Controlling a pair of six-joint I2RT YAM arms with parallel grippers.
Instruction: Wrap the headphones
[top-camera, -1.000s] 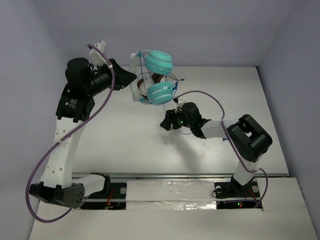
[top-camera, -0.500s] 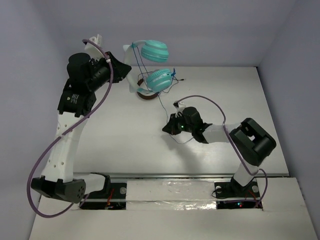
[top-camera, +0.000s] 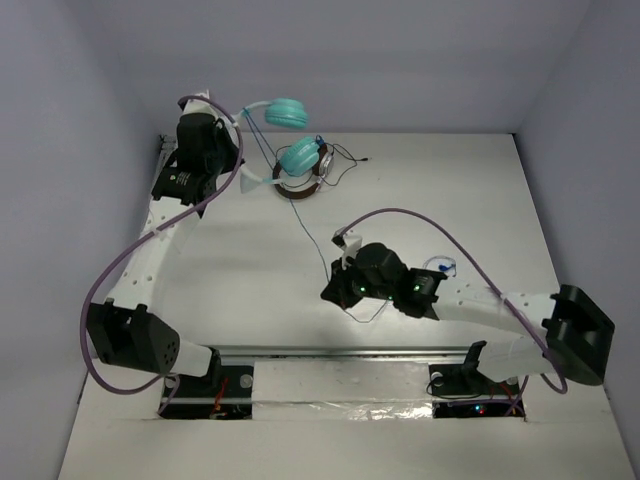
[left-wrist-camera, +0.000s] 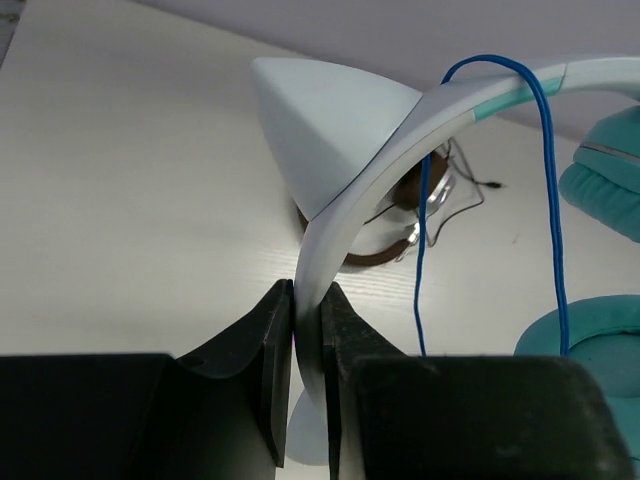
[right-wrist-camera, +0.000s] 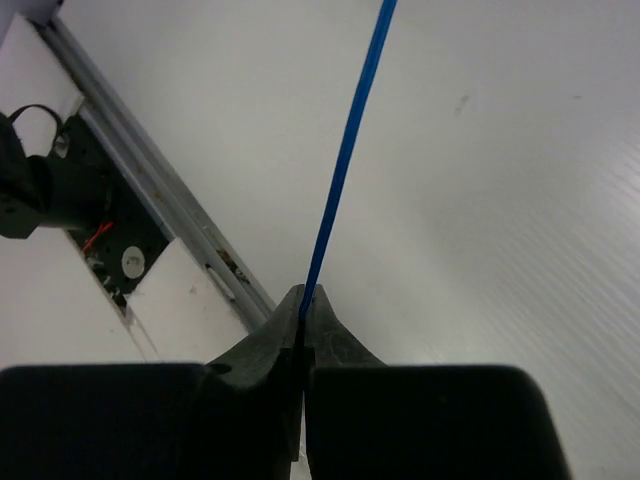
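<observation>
**Headphones held aloft by the headband, cable pinched**

There is no container in view; everything lies on or hangs over the white counter (top-camera: 230, 270).

The headphones (top-camera: 290, 135) are in the upper centre of the top view, lifted clear of the counter. The left jaws are shut on the white headband (left-wrist-camera: 340, 215), which the wrist view shows squeezed between the two black fingers. The two teal cups (top-camera: 287, 112) hang to the right of that grip, one above the other in the frame. Just below them, a second pair, the brown headphones (top-camera: 298, 186), lies on the counter with its dark lead trailing to the right.

The blue cable (right-wrist-camera: 345, 160) loops over the headband, then runs down and right across the top view to the right jaws, which are closed on it at the tips. It leaves them in a loose curve.

The left arm (top-camera: 150, 240) reaches from the lower left up to the upper left of the frame. The right arm (top-camera: 480, 305) stretches low from the lower right toward the centre.
</observation>
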